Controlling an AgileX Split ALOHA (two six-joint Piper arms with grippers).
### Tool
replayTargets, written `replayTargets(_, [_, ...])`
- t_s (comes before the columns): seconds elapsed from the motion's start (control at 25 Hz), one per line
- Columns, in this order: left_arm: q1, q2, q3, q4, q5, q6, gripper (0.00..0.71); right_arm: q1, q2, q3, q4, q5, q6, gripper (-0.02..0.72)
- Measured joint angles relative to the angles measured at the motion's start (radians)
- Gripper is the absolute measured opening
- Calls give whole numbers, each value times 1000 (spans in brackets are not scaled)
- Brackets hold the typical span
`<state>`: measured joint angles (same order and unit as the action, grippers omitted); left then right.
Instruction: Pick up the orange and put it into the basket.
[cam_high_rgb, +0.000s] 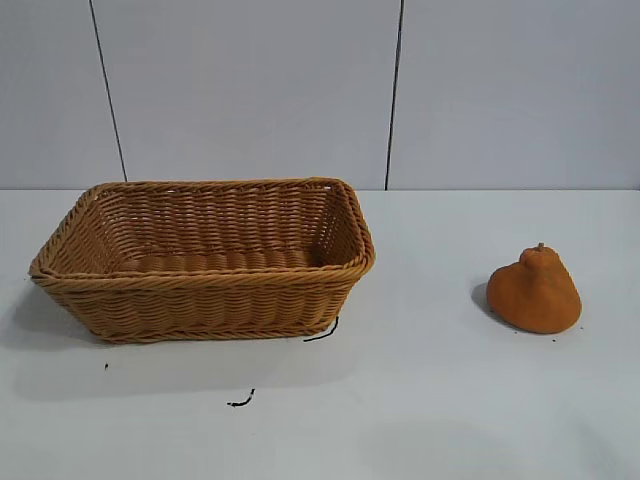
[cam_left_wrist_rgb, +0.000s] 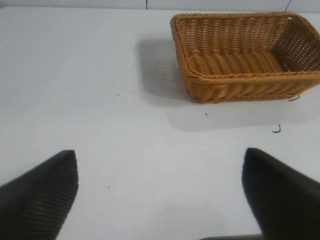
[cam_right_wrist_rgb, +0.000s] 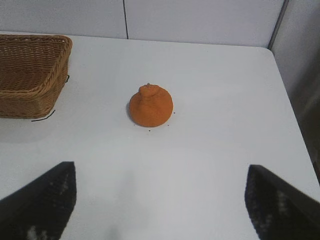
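Note:
The orange (cam_high_rgb: 535, 291) is a dull-orange pear-like lump with a stem nub. It sits on the white table at the right of the exterior view and shows in the right wrist view (cam_right_wrist_rgb: 151, 106). The basket (cam_high_rgb: 60, 265) is a large tan wicker rectangle at the left, empty, also in the left wrist view (cam_left_wrist_rgb: 240, 75) and at the edge of the right wrist view (cam_right_wrist_rgb: 50, 75). My right gripper (cam_right_wrist_rgb: 161, 170) is open and empty, well short of the orange. My left gripper (cam_left_wrist_rgb: 160, 160) is open and empty, away from the basket. Neither arm shows in the exterior view.
The white table (cam_high_rgb: 400, 400) has small black marks (cam_high_rgb: 240, 401) in front of the basket. A grey panelled wall (cam_high_rgb: 250, 90) stands behind. The table's edge and corner (cam_right_wrist_rgb: 272, 55) lie beyond the orange in the right wrist view.

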<state>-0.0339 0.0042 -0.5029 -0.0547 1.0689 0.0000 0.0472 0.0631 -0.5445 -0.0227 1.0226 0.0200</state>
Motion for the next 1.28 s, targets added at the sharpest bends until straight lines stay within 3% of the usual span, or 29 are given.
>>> replayTargets(0.48, [0,0,0,0,0,0,639,0,816,-334,-12,11,23,655])
replayTargets(0.8, [0,0,0,0,0,0,639,0,1337,-626,62,25,23,655])
replayTargets(1.28, [0,0,0,0,0,0,639,0,1784,-936,94,30,23,655])
